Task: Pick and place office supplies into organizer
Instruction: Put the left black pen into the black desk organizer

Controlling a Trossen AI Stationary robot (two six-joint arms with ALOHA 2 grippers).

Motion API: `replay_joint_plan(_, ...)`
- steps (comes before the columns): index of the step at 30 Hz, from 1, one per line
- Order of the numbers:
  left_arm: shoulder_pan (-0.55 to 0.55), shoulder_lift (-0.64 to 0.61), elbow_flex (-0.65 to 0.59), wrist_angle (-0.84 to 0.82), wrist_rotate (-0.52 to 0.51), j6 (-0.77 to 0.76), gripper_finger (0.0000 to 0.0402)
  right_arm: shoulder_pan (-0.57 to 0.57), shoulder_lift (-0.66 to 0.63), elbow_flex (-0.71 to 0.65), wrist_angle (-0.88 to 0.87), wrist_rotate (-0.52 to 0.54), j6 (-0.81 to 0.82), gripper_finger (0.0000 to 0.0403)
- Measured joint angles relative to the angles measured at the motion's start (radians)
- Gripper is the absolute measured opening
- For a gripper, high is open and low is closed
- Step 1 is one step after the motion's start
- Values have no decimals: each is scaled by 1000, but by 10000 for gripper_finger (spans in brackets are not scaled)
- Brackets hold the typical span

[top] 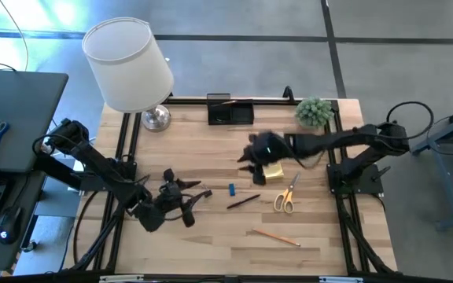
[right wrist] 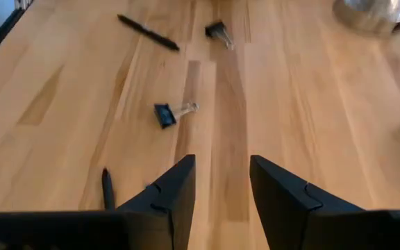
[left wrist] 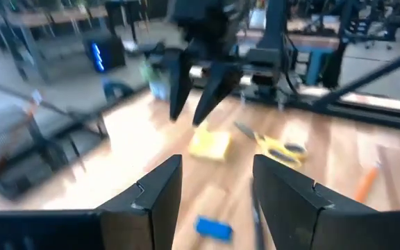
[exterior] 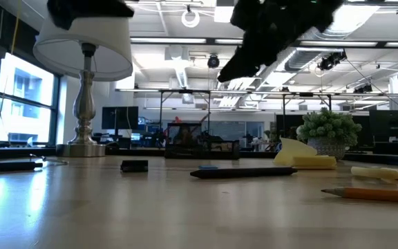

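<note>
The black organizer [top: 230, 111] stands at the table's far edge. A yellow sticky-note pad [top: 272, 171] [left wrist: 210, 144], orange-handled scissors [top: 287, 195] [left wrist: 278, 148], a small blue piece [top: 231, 189] [left wrist: 214, 227], a dark pen [top: 244, 201] [exterior: 244, 172] and a pencil [top: 275, 236] lie flat on the wood. Two binder clips [right wrist: 173, 113] [right wrist: 218, 31] lie farther left. My right gripper [top: 246, 159] [right wrist: 221, 184] hangs open above the table, just left of the pad. My left gripper [top: 201, 194] [left wrist: 214, 191] is open, left of the blue piece.
A white-shaded lamp [top: 130, 64] stands at the far left, its chrome base [right wrist: 375, 10] on the wood. A small potted plant [top: 314, 112] sits at the far right corner. A second dark pen [right wrist: 148, 32] lies on the near side of the left clip. Bare wood lies toward the near edge.
</note>
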Motion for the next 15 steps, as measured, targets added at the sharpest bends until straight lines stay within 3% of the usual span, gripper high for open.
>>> replay_joint_plan(2,-6,0,0,-125,74,-149,165,59,-3,-87,145,82,20,133)
replay_joint_plan(5,-4,0,0,-316,270,-380,165,136,-4,-194,286,156,53,133)
replay_joint_plan(8,-4,0,0,-476,451,-512,165,204,-6,-268,407,210,79,133)
replay_joint_plan(15,-3,5,0,-740,637,-845,165,365,-7,-351,517,468,44,133)
